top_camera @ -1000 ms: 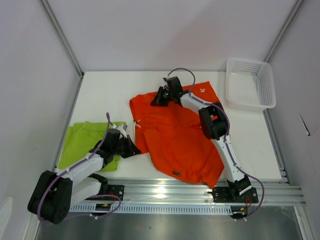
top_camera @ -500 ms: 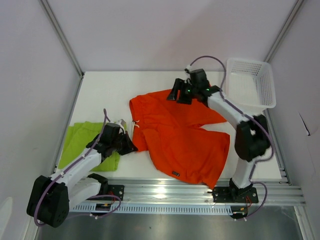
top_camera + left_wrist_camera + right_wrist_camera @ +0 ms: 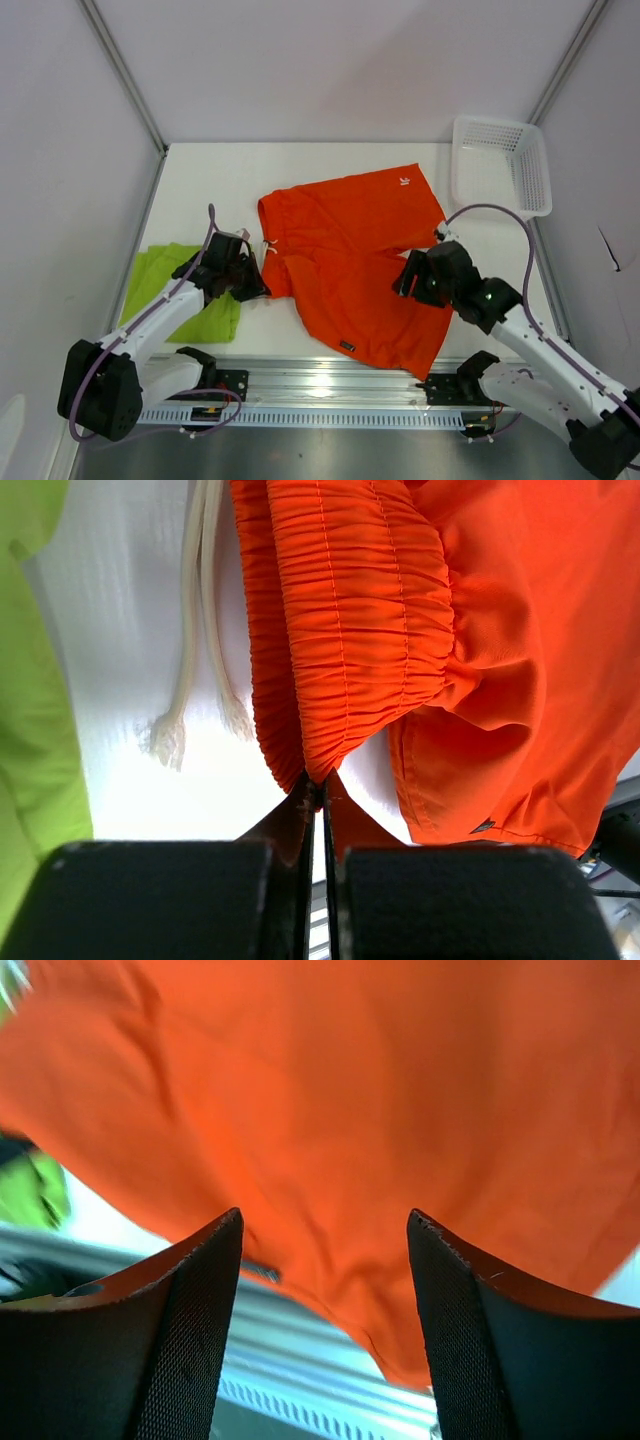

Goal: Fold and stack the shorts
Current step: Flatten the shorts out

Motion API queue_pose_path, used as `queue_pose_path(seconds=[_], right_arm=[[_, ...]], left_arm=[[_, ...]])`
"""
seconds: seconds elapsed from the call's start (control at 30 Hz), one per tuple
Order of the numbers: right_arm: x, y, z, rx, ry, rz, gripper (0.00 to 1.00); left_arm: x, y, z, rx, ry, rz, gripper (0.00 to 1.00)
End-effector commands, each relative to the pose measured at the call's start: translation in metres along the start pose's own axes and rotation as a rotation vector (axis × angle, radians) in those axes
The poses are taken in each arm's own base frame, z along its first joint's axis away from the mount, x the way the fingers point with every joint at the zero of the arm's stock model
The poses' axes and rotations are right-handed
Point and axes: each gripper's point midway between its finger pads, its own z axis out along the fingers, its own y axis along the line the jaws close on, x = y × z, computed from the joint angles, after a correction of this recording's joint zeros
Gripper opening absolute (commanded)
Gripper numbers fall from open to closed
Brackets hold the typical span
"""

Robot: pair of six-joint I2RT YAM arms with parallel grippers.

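Reading left to right: lime green fabric shorts (image 3: pixel 165 285) lie near-left. Your left gripper (image 3: pixel 252 285) stays pinched on the waistband of the orange-red fabric shorts (image 3: pixel 345 235), mid-table. Your right gripper (image 3: pixel 408 278) just let go, jaws apart, and pulled back near-right. The shorts lie flat, so I'd say the fold is still to do.

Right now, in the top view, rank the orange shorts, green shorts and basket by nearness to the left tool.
1. orange shorts: waistband pinched in the left tool.
2. green shorts: just to its left.
3. basket: far right corner.
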Motion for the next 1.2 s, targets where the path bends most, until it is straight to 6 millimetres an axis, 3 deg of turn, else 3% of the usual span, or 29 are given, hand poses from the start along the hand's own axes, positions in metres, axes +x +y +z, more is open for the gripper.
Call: queue_pose_path(seconds=[0.0, 0.07, 0.2, 0.27, 0.33, 0.5, 0.73, 0.93, 1.03, 1.1, 1.17], right_arm=[[0.034, -0.026, -0.012, 0.092, 0.022, -0.007, 0.68], [0.056, -0.031, -0.014, 0.084, 0.063, -0.034, 0.67], [0.075, -0.05, -0.002, 0.168, 0.077, -0.04, 0.63], [0.076, -0.063, 0.006, 0.252, 0.063, -0.021, 0.62], [0.069, -0.074, 0.013, 0.323, 0.008, 0.008, 0.55], [0.073, -0.075, 0.034, 0.369, 0.013, 0.027, 0.36], [0.085, -0.089, 0.063, 0.447, 0.102, 0.027, 0.31], [0.072, -0.106, 0.084, 0.467, 0.109, 0.092, 0.25], [0.051, -0.114, 0.088, 0.476, 0.078, 0.177, 0.2], [0.021, -0.113, 0.095, 0.461, 0.013, 0.226, 0.2], [0.005, -0.116, 0.105, 0.479, 0.003, 0.241, 0.2]], left_arm=[[-0.013, -0.002, -0.01, -0.025, -0.02, 0.026, 0.0], [-0.012, -0.006, -0.014, -0.01, -0.011, 0.028, 0.0], [-0.01, -0.006, -0.019, -0.016, 0.003, 0.031, 0.0], [-0.014, -0.002, -0.023, -0.052, -0.01, 0.027, 0.0], [-0.019, -0.003, -0.027, -0.056, -0.027, 0.022, 0.0], [-0.025, -0.004, -0.026, -0.012, -0.01, 0.005, 0.0], [-0.028, 0.003, -0.018, -0.014, -0.009, -0.019, 0.0], [-0.027, 0.008, -0.009, -0.015, -0.016, -0.046, 0.0], [-0.026, 0.011, -0.001, -0.019, -0.011, -0.061, 0.0], [-0.026, 0.011, 0.005, -0.006, -0.015, -0.071, 0.0], [-0.021, 0.014, 0.011, -0.003, -0.01, -0.081, 0.0]])
